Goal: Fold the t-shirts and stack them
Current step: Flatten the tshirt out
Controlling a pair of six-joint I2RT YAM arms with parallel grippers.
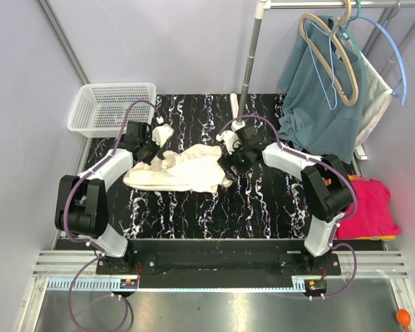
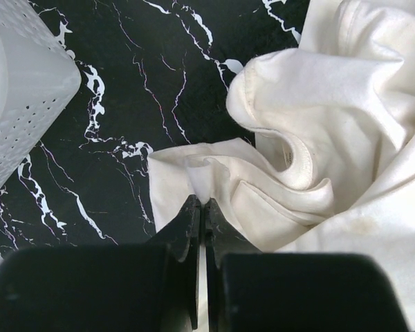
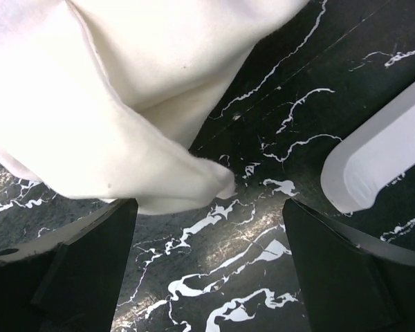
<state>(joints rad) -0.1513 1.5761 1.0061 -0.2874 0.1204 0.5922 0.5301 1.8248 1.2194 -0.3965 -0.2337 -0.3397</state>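
Note:
A crumpled cream t-shirt [image 1: 183,171] lies on the black marble table between my two arms. At its left end my left gripper [image 1: 159,153] is shut on a fold of the shirt's edge; in the left wrist view the jaws [image 2: 200,202] pinch cream cloth [image 2: 332,104] at their tips. At its right end my right gripper [image 1: 229,168] stands open. In the right wrist view a corner of the shirt [image 3: 90,104] lies just ahead of the wide-apart fingers [image 3: 207,204], with nothing between them. A folded magenta-pink t-shirt [image 1: 370,207] rests at the right edge, with an orange one [image 1: 365,238] showing beneath it.
A white mesh basket [image 1: 111,107] [image 2: 21,90] stands at the back left, close to my left gripper. A teal garment [image 1: 318,104] hangs on hangers from a rack whose pole [image 1: 249,62] rises behind my right gripper. The rack's white foot [image 3: 380,159] lies close behind it.

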